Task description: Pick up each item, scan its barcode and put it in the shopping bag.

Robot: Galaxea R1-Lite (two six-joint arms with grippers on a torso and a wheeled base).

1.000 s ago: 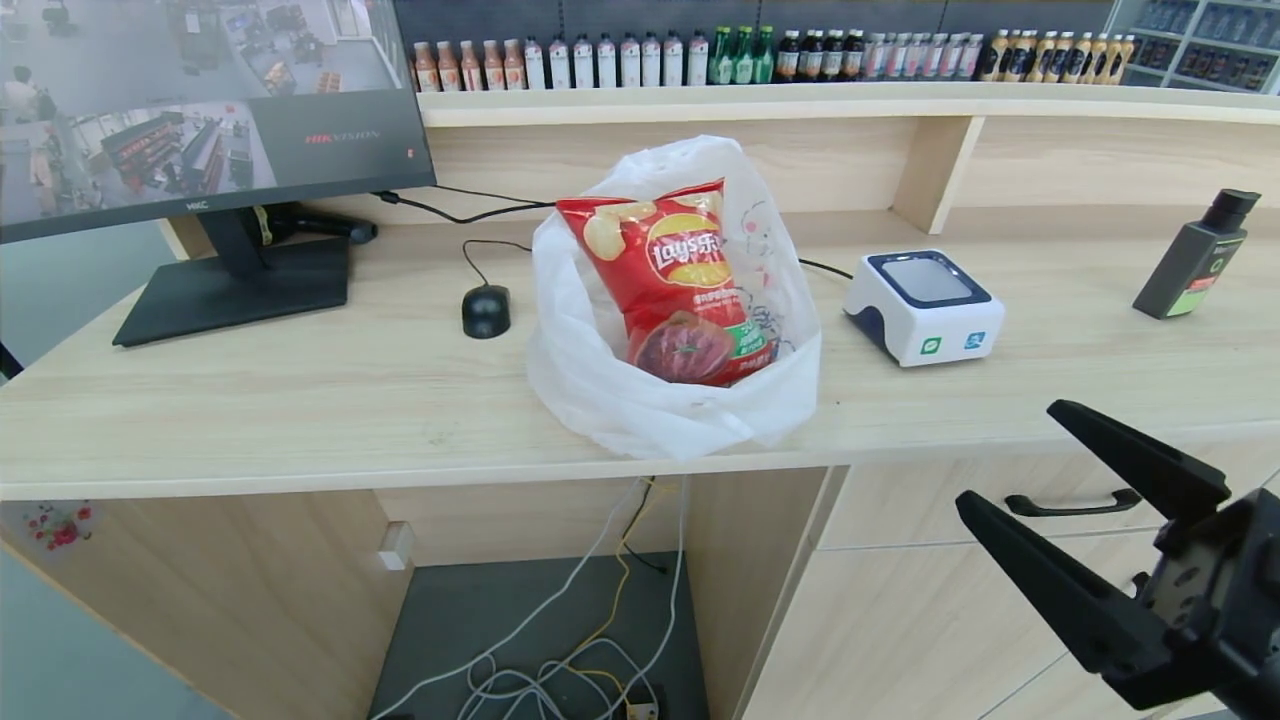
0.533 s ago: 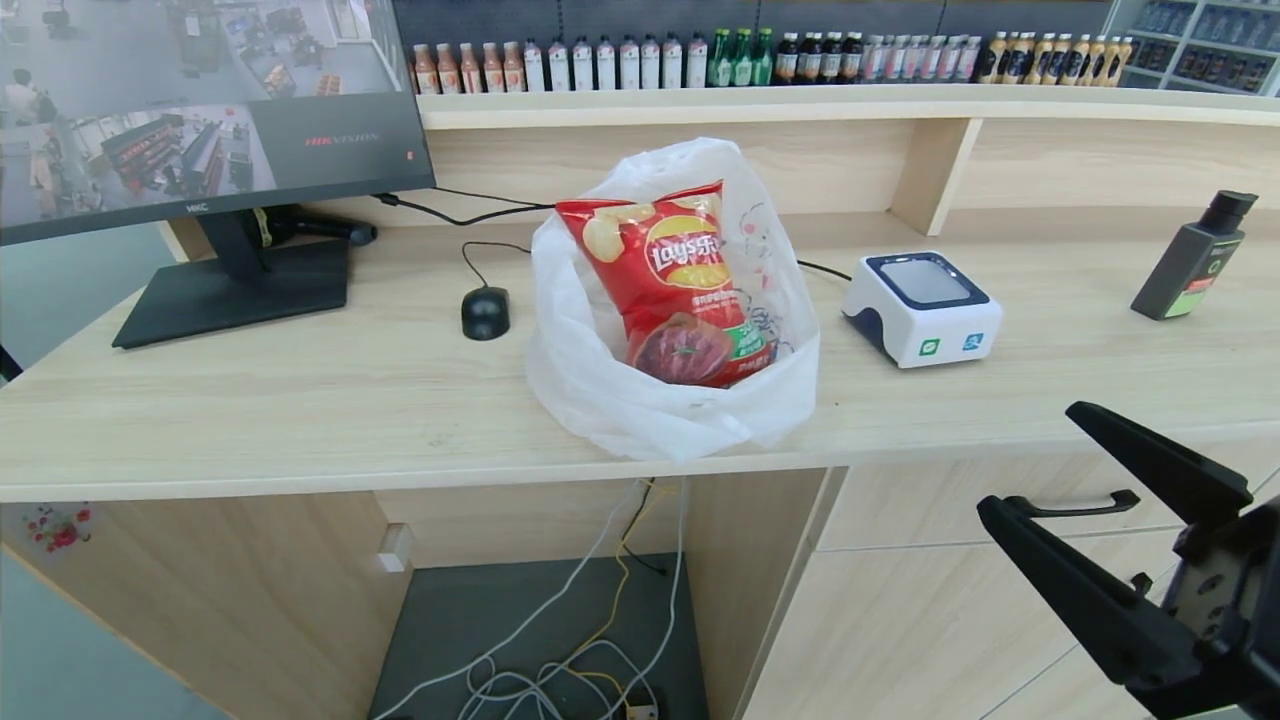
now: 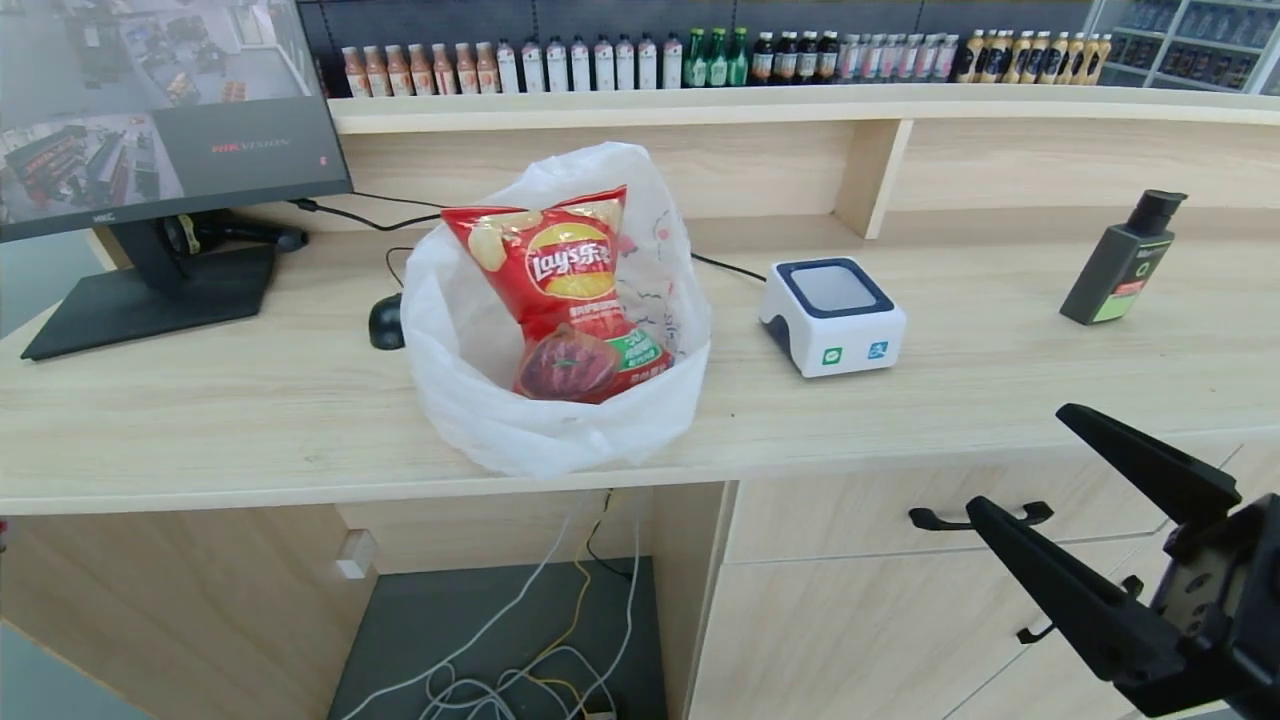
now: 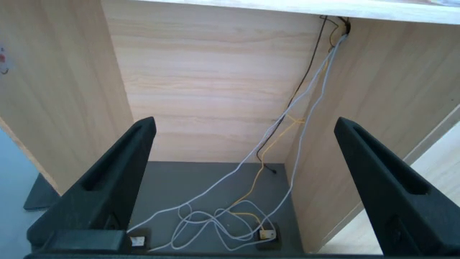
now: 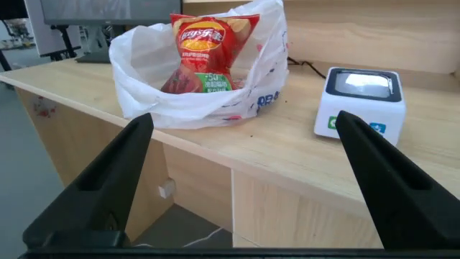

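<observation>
On counter (image 3: 200,400), shopping bag (image 3: 470,400) hides base of chip bag (image 3: 560,280); left gripper (image 4: 244,124), right gripper (image 3: 1020,458) spread empty.

The bag (image 3: 470,400) stands at the counter's (image 3: 200,420) near edge, its mouth open upward. The chip packet (image 3: 560,290) rises through the middle of the opening. Bare wood lies between the bag and the scanner (image 3: 832,315) to its right. A wider stretch runs from the scanner to the bottle (image 3: 1120,262) at far right. The mouse (image 3: 385,322) crowds the bag's left side, and the monitor (image 3: 150,110) stands beyond it. A shelf (image 3: 800,100) overhangs the far side, with its upright divider (image 3: 868,175) behind the scanner.
</observation>
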